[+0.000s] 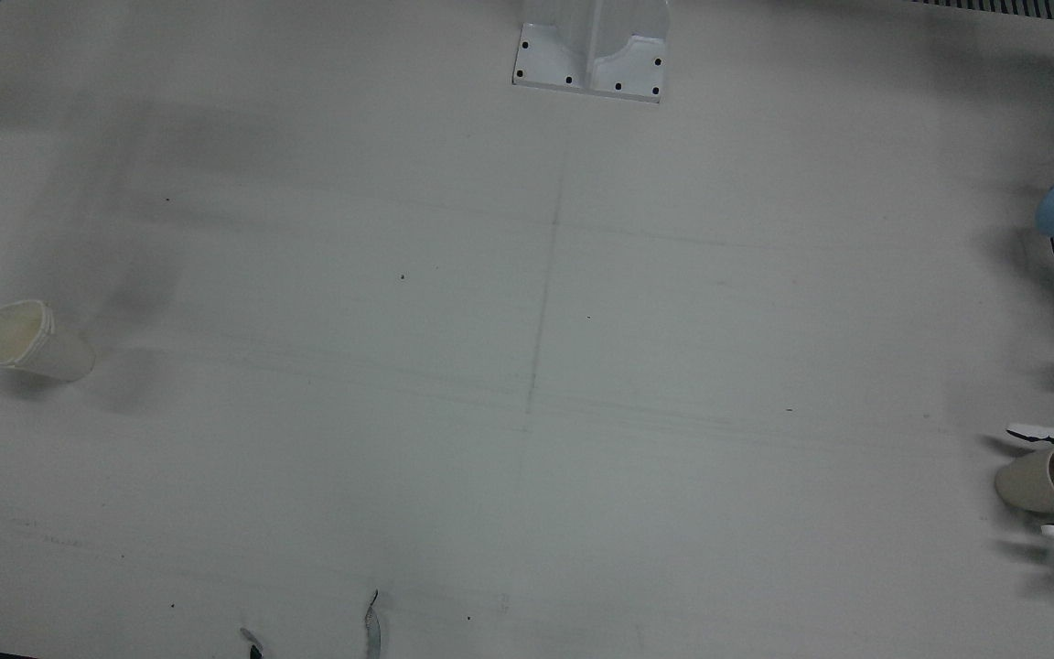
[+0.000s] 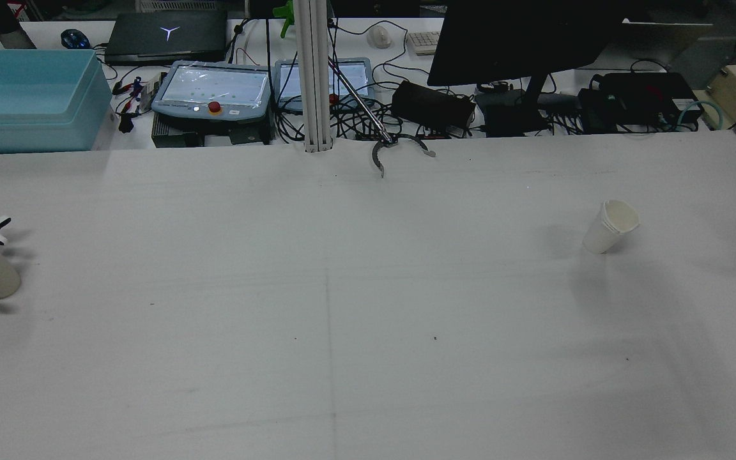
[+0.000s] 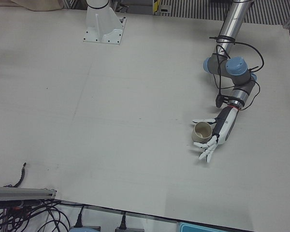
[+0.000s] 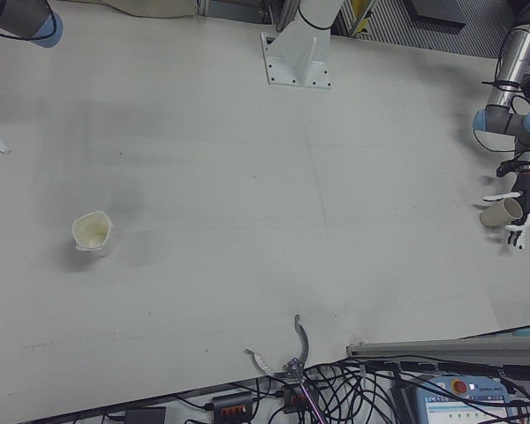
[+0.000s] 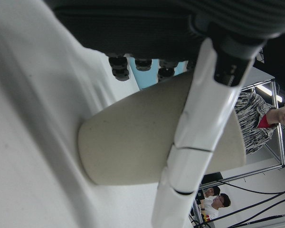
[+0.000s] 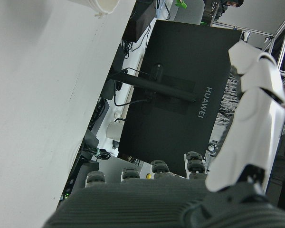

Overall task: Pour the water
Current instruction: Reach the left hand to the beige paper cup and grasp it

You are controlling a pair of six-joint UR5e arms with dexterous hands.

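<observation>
Upright tan cup (image 3: 202, 132), mouth up, between spread fingers of left hand (image 3: 216, 137); white cup (image 2: 611, 227) upright.

"HUAWEI" on monitor (image 6: 180, 95) back

Table (image 2: 368, 358): wide, pale grey, matte, with a faint straight seam down the middle and a few dark specks. Beige paper cup (image 3: 202, 131) stands near the robot's left edge. White paper cup (image 2: 611, 226) stands well apart on the robot's right half. White arm pedestal (image 1: 593, 50) bolted at the robot's side. Curved metal piece (image 2: 386, 152) lies at the operators' edge.
</observation>
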